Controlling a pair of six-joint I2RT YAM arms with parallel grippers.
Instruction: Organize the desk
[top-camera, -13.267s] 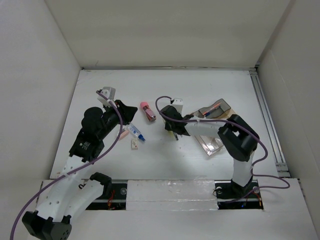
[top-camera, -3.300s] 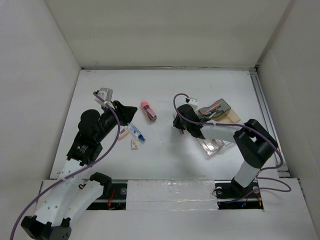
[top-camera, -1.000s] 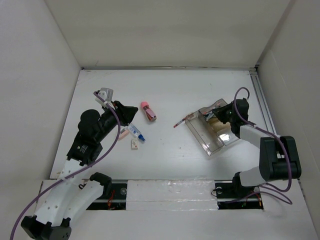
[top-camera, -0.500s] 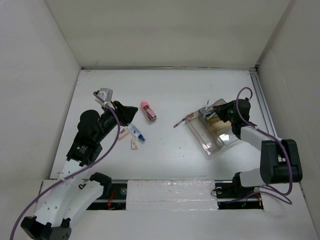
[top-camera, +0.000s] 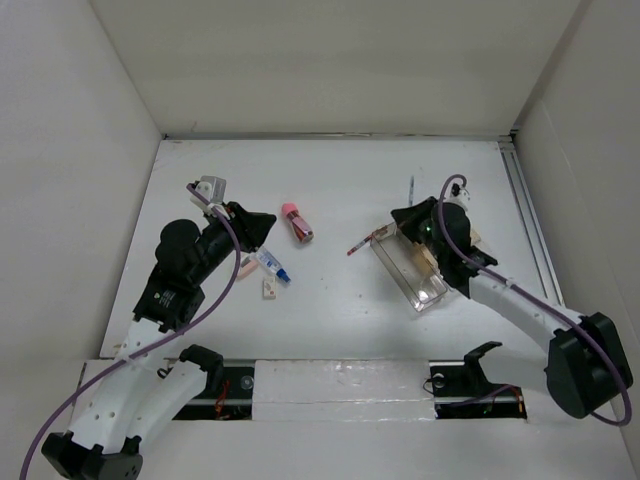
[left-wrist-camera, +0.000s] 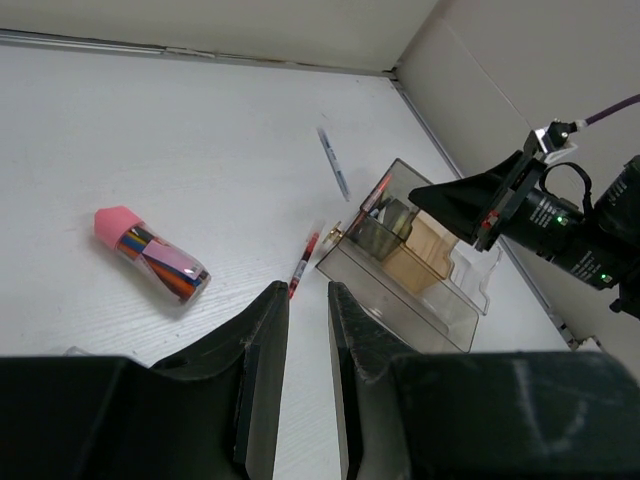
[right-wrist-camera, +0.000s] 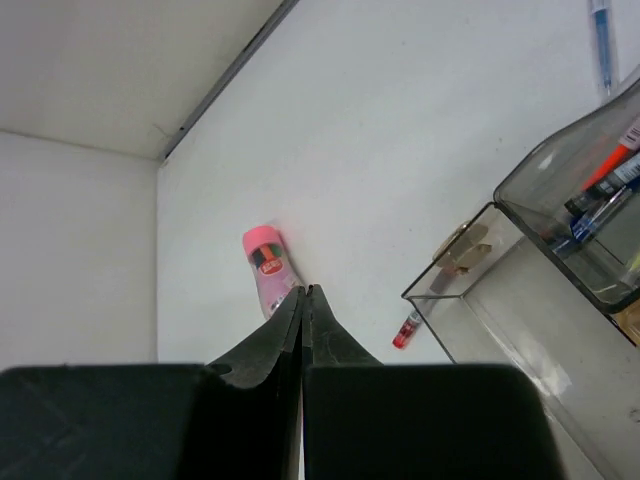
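Frankly, the table (top-camera: 340, 175) was nothing I could lift: it lay flat and rigid beneath the clear tray (top-camera: 395, 272), spreading from it on every side to the white walls, with the metal rail (top-camera: 530, 225) off to the tray's right. I judged its surface hard, smooth and fairly slick, so anything nudged on it would skate rather than tip. The only sensible holds were on the loose things it carried.

A blue pen (top-camera: 411, 187) lay just beyond the tray's far end, and a short red pen (top-camera: 360, 245) lay just beside the tray's far left corner. Both looked light and thin, best pinched across the middle of the barrel, pressing down so they could not roll. A pink-capped tube (top-camera: 297, 222) lay well to the tray's left; I reckoned it light and round, to be taken across its body. Further left of the tray were a small blue-tipped bottle (top-camera: 272, 266) and a little white block (top-camera: 269, 288).

My right claw (right-wrist-camera: 305, 298) hovered above the tray's far left corner, its fingers pressed together on nothing. My left claw (left-wrist-camera: 303, 292) hung well to the tray's left, over the bottle's side of the table, with only a narrow gap between its fingers and nothing in it
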